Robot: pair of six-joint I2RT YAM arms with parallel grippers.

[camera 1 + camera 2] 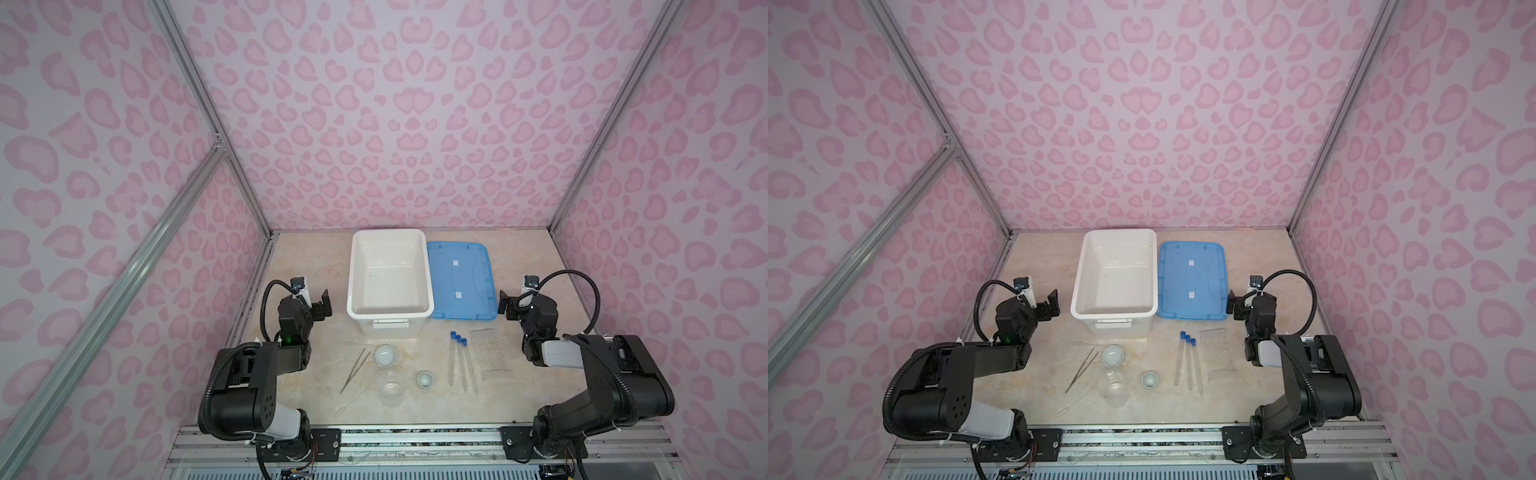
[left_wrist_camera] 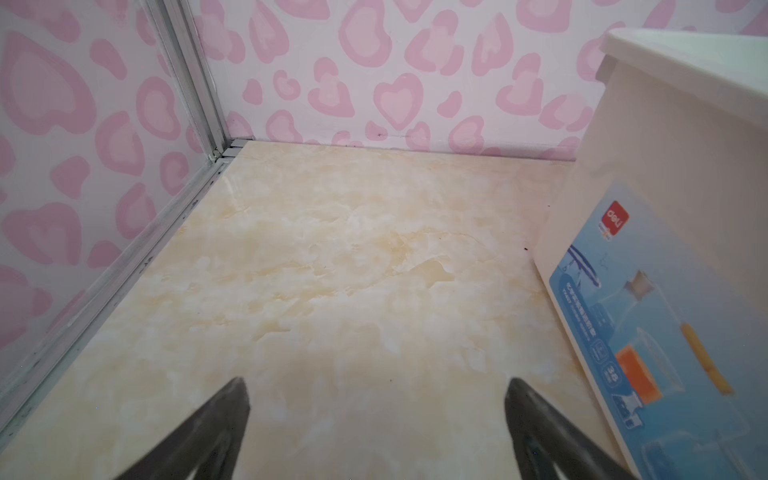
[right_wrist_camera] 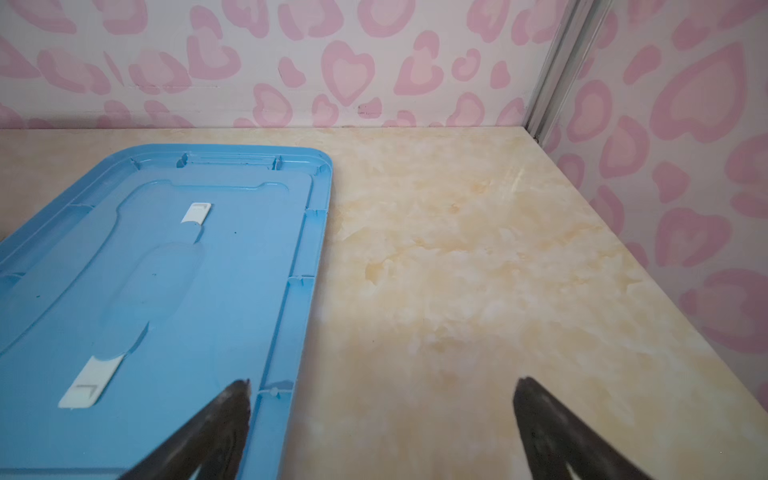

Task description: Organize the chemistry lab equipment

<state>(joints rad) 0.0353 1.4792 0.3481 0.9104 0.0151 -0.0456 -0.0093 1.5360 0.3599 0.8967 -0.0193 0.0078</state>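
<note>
The lab equipment lies on the marble table in front of the bin, seen in both top views. Three clear tubes with blue caps [image 1: 460, 363] [image 1: 1187, 361] lie side by side. Metal tweezers [image 1: 355, 370] [image 1: 1082, 370] rest left of a round dish [image 1: 385, 355] [image 1: 1113, 355]. A smaller dish [image 1: 425, 379] [image 1: 1150, 379], a clear beaker [image 1: 392, 388] [image 1: 1115, 388] and a clear dropper [image 1: 353, 401] [image 1: 1077, 402] sit nearer the front. My left gripper [image 1: 323, 305] [image 2: 376, 388] hangs open left of the bin, holding nothing. My right gripper [image 1: 505, 305] [image 3: 382, 390] stands open by the lid's right edge, holding nothing.
A large white bin [image 1: 353, 299] [image 1: 1077, 299] [image 2: 648, 158] stands at the back middle. A flat blue lid [image 1: 461, 282] [image 1: 1192, 282] [image 3: 166, 270] lies to its right. A clear bag of small pieces [image 1: 492, 353] [image 1: 1219, 353] lies right of the tubes. Pink patterned walls close three sides.
</note>
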